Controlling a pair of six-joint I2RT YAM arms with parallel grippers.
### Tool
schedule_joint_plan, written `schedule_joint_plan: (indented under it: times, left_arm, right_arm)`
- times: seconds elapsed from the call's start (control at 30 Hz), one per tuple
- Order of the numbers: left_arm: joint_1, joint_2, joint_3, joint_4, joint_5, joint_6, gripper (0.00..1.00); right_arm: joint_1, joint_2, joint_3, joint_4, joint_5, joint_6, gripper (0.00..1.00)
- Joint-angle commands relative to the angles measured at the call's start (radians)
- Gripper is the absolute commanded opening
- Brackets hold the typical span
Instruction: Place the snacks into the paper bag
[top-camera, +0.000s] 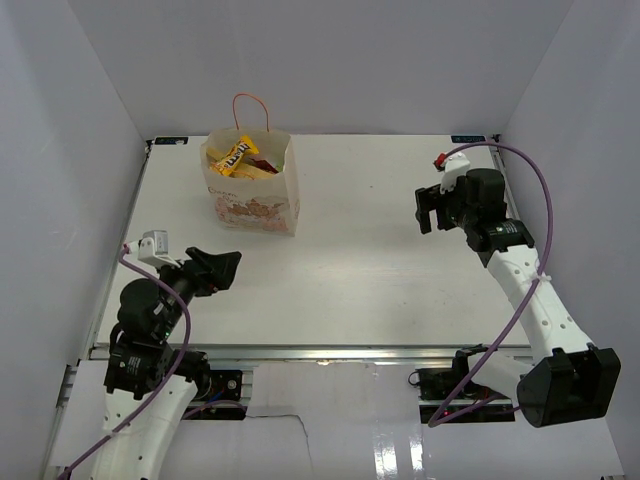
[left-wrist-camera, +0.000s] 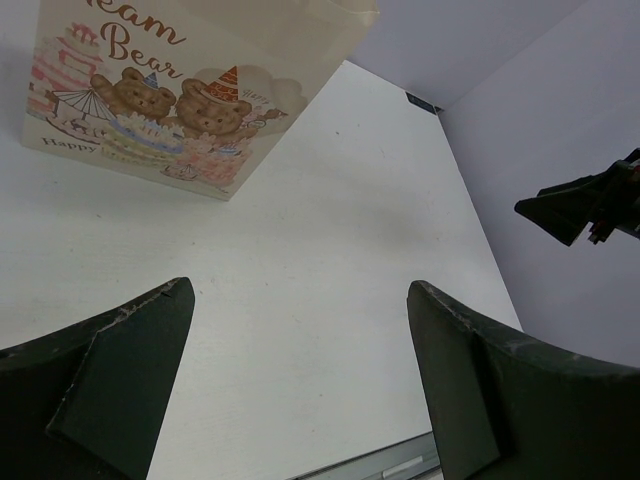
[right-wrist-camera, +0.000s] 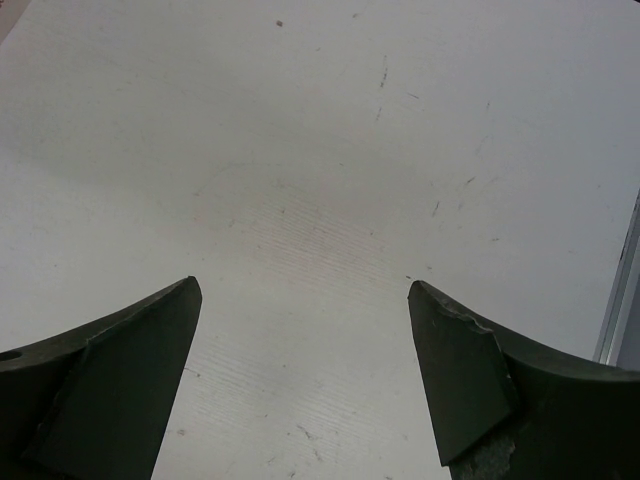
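The paper bag (left-wrist-camera: 262, 45) front carries brown script reading "eam Bear" (leading letters cut off by the frame edge) and "Happy" along its lower edge; lettering on the yellow candy packet (top-camera: 232, 152) is illegible.

The upright paper bag (top-camera: 254, 205) stands near the far edge of the table (top-camera: 380, 275), left of centre.

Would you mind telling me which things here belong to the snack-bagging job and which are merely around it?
Belonging to the job:
- paper bag
- snacks inside it, a yellow candy packet on top
- left gripper and right gripper, both open and empty

Merely around:
- white table
- purple cables
- enclosure walls
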Motion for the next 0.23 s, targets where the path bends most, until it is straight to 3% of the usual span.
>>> schedule_joint_plan:
  times: [0.0,0.2]
  left_arm:
    - [0.001,0.02,0.013,0.03,0.009,-0.003,0.98]
    - [-0.001,0.027,0.011,0.038,0.013,0.008,0.98]
  right_arm:
    - [-0.005,-0.027,-0.009,0.055,0.044,0.01,0.9]
    - [-0.005,-0.033,-0.027,0.069,0.059,0.013,0.9]
